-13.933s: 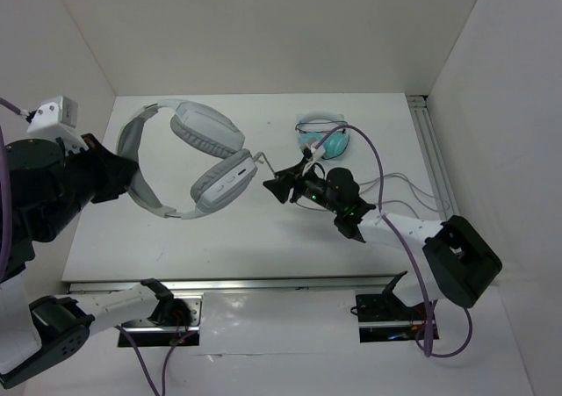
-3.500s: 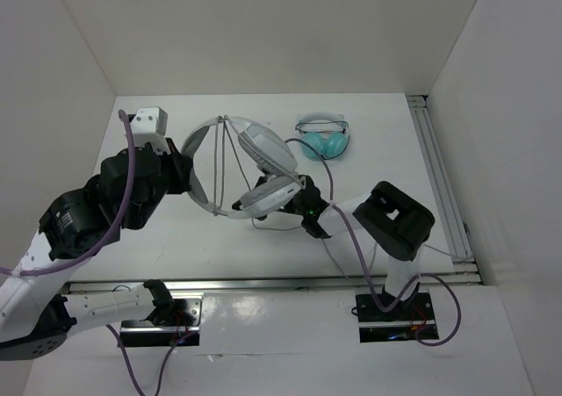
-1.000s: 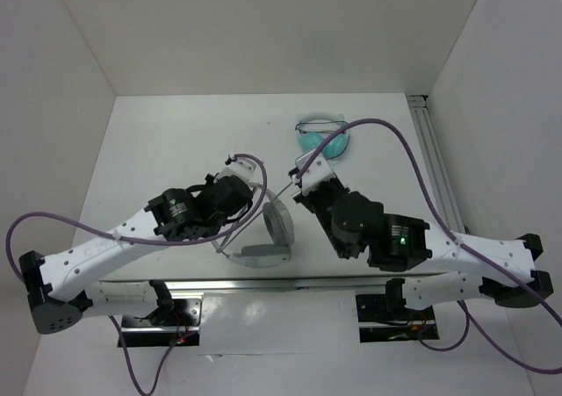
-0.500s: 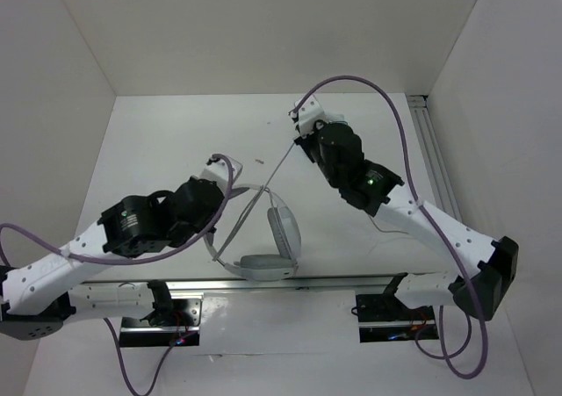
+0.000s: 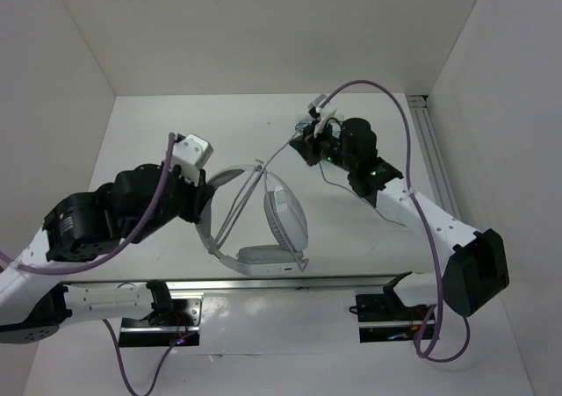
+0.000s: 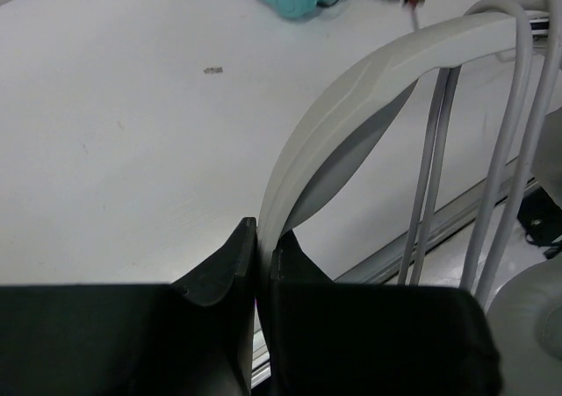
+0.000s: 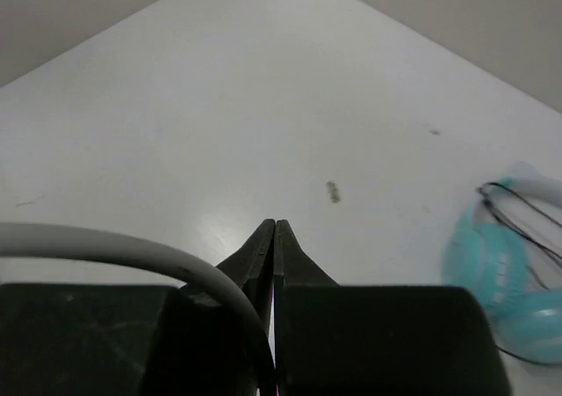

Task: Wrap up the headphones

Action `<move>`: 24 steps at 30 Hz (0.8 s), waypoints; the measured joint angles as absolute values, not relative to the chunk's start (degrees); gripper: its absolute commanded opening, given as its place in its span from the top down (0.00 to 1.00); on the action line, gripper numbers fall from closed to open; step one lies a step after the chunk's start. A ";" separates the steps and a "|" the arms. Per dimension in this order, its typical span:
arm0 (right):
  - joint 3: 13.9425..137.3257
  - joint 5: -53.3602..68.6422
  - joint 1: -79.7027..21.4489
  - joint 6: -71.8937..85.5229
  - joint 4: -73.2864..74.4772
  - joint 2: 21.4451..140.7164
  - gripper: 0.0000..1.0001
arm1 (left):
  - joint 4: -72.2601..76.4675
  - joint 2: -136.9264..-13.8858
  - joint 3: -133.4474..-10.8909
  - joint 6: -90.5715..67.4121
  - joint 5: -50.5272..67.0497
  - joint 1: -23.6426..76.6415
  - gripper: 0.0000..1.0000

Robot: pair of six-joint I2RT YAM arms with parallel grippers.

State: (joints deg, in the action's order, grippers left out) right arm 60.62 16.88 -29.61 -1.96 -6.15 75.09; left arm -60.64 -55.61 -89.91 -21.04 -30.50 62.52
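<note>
The left hand (image 6: 263,242) clamps the headphones (image 5: 285,216) by the headband (image 6: 378,71); the right hand (image 5: 303,143) is pinched shut on the taut cable (image 5: 277,156). Lay the next turn snugly beside existing strands (image 6: 436,168).

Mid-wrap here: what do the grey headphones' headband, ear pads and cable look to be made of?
The headband looks like hard moulded plastic, smooth matte light grey, with a crisp ridge line along it. The ear pads are probably soft cushioning under a matte skin, leatherette or fabric; too small to say which. The cable is thin, likely rubber or PVC sheathed, smooth grey, running in straight strands.
</note>
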 measured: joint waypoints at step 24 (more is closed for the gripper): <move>21.37 27.86 -46.04 18.59 -53.74 90.11 0.86 | -50.78 -70.81 -104.09 -31.81 -66.19 60.66 1.00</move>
